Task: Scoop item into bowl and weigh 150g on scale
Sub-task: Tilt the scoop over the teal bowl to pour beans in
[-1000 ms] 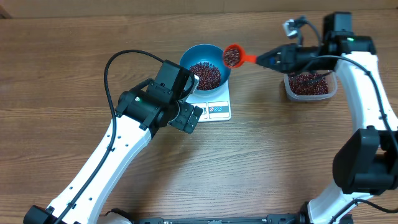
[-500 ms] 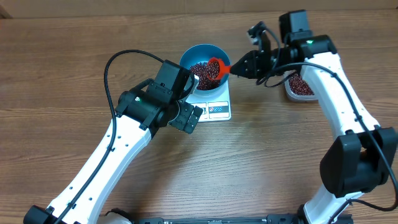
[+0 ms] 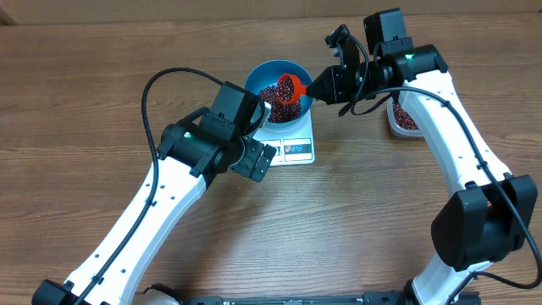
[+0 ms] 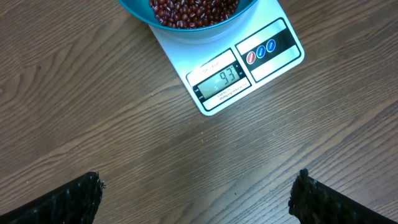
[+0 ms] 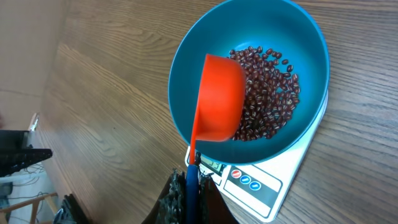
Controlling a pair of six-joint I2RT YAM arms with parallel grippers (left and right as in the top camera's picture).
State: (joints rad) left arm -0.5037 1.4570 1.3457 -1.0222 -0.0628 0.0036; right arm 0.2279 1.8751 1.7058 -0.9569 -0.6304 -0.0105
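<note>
Small red-brown beans (image 5: 267, 93) heaped in round blue bowl (image 5: 292, 31) on flat white scale (image 4: 277, 25). R gripper (image 5: 189, 190) clamped on orange plastic scoop (image 5: 217, 99), tipped over bowl; L gripper (image 4: 199, 199) wide open, empty. We flag: fast dump overshoots.

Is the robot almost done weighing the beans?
Partway. Done: the bowl sits on the scale with beans in it, reading 93. Now: the right gripper holds an orange scoop tipped into the bowl. Left: more beans until it shows 150.
</note>
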